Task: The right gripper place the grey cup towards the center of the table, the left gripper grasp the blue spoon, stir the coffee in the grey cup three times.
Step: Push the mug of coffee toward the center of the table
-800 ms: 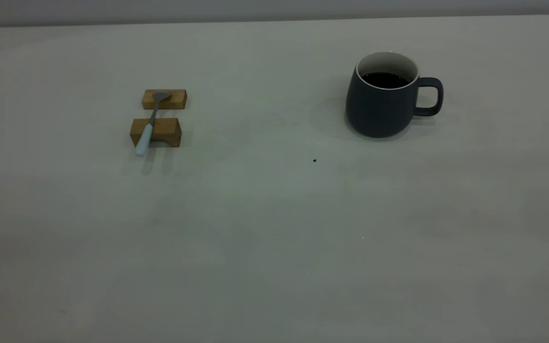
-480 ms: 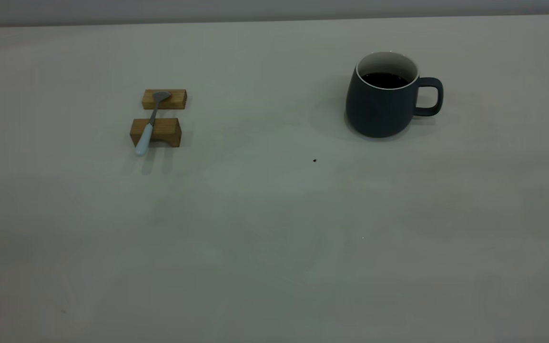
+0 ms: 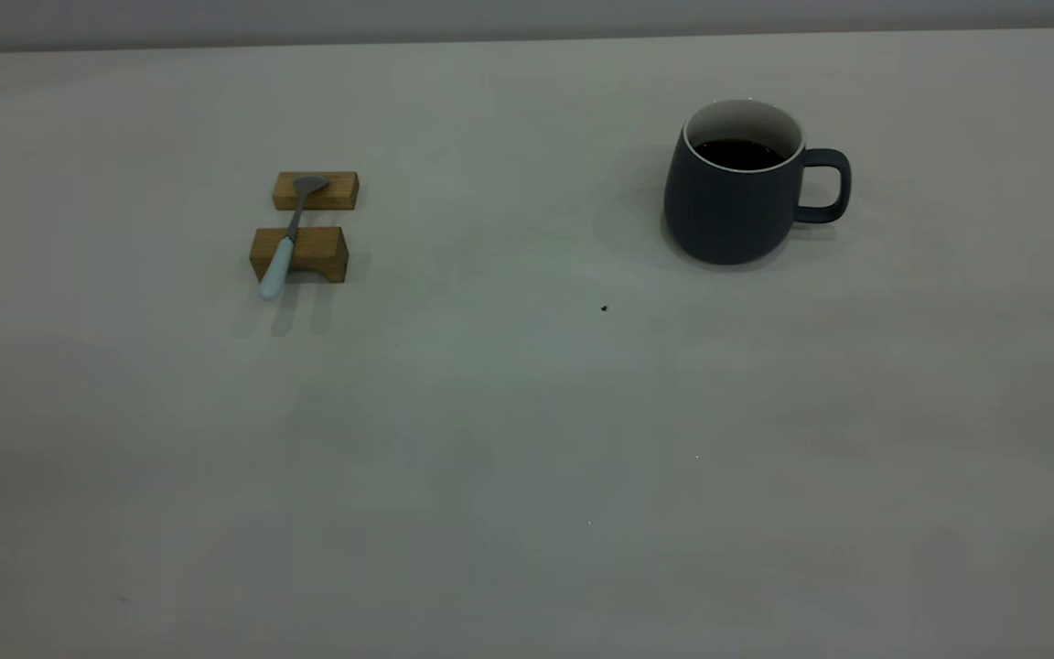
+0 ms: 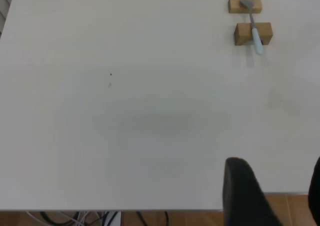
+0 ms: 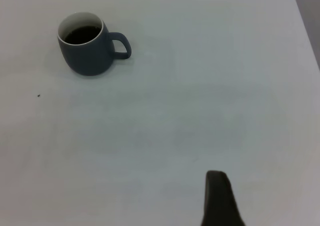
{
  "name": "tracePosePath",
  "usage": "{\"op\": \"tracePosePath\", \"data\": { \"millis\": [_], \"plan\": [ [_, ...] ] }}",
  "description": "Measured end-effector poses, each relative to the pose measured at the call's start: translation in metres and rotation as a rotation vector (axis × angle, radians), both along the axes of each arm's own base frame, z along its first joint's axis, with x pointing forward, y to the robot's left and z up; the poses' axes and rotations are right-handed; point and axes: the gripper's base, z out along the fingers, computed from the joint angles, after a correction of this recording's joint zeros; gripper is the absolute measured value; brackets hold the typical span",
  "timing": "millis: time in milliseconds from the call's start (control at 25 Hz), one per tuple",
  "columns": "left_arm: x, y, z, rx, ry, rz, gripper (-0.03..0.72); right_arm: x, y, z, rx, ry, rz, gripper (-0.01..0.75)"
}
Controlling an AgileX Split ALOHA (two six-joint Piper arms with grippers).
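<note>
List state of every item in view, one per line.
grey cup: upright on the table, untouched
coffee: inside cup
blue spoon: resting across two wooden blocks, ungrasped
left gripper: far from spoon
right gripper: far from cup

On my left two wooden blocks (image 3: 307, 224) one behind the other on the counter (image 3: 490, 458), spoon (image 3: 287, 233) bridging them, cup (image 3: 737, 188) with coffee (image 3: 739, 153) inside well apart on my right, speck (image 3: 604, 308) between, nearer the cup.

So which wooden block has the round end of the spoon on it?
The far block, the flatter one. The spoon's grey bowl rests on it, while its blue handle crosses the near block and sticks out past it.
</note>
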Motion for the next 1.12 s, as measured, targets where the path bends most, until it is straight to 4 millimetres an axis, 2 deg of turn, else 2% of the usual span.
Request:
{"op": "tracePosePath", "data": {
  "millis": [560, 680, 840, 960, 1120],
  "plan": [
    [0.000, 0.000, 0.000, 0.000, 0.000, 0.000, 0.394, 0.000, 0.001, 0.000, 0.012, 0.002, 0.007, 0.525],
    [0.000, 0.000, 0.000, 0.000, 0.000, 0.000, 0.394, 0.008, 0.004, 0.002, 0.025, 0.046, 0.021, 0.525],
    [0.000, 0.000, 0.000, 0.000, 0.000, 0.000, 0.394, 0.045, 0.010, 0.020, 0.016, 0.096, 0.071, 0.545],
    [0.000, 0.000, 0.000, 0.000, 0.000, 0.000, 0.394, 0.088, 0.015, 0.027, -0.037, 0.143, 0.128, 0.569],
    [0.000, 0.000, 0.000, 0.000, 0.000, 0.000, 0.394, 0.152, 0.020, 0.019, -0.124, 0.240, 0.215, 0.580]
  ]
}}
